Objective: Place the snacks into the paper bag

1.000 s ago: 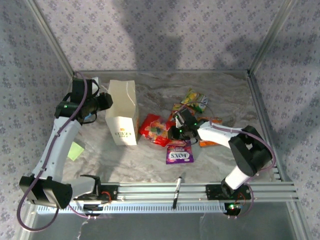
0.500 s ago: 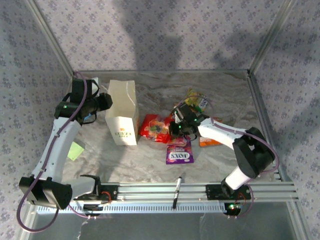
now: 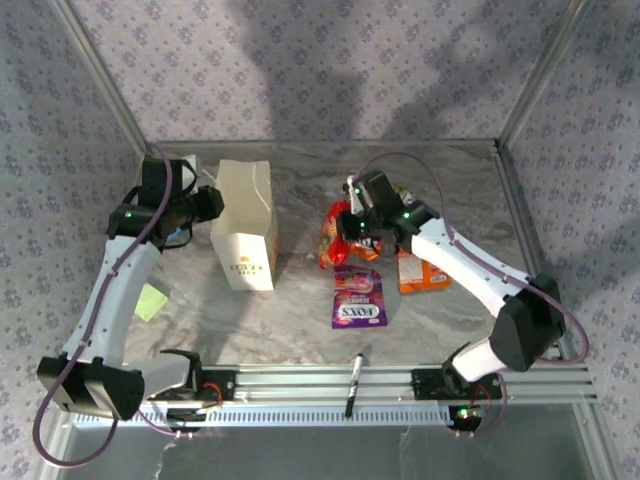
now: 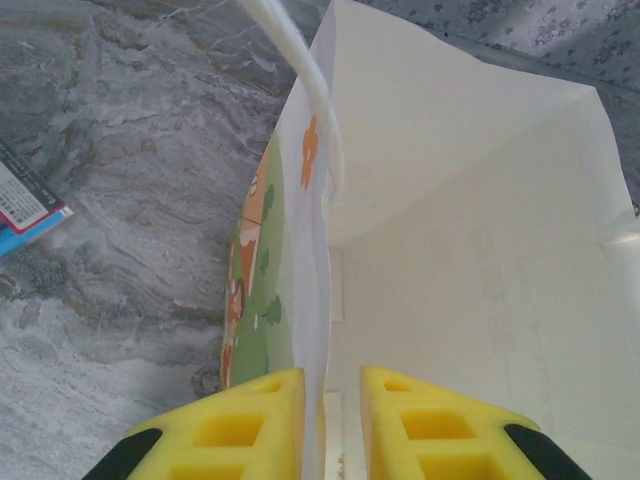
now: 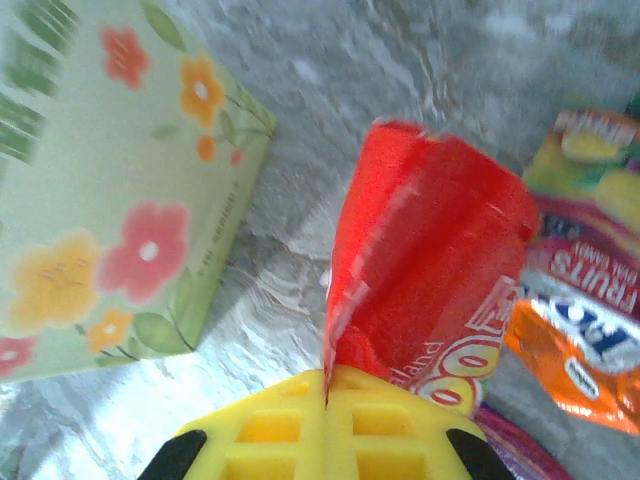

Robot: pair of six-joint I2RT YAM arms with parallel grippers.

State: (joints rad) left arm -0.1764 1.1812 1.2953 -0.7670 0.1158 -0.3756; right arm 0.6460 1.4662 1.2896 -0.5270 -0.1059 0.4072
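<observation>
The left hand (image 4: 332,425) is partly open at the near side wall of the paper bag (image 3: 245,225), with the thin paper edge between its yellow fingers (image 4: 245,425). The bag stands upright on the marbled surface (image 3: 300,310) with its mouth open. The left wrist view looks down into it onto bare white paper walls, and a white loop handle (image 4: 300,80) arcs over the rim.

The right hand (image 5: 328,400) is shut tight on one edge of the red packet (image 5: 430,250), which hangs from the fingers above the surface. It is to the right of the bag and apart from it. The bag's flower-printed front faces it in the right wrist view.

The purple FOXS packet (image 3: 358,298) lies flat nearer the arm bases. An orange packet (image 3: 420,272) lies just to its right, under the right arm. A white pen with black ends (image 3: 355,382) rests on the front rail.
</observation>
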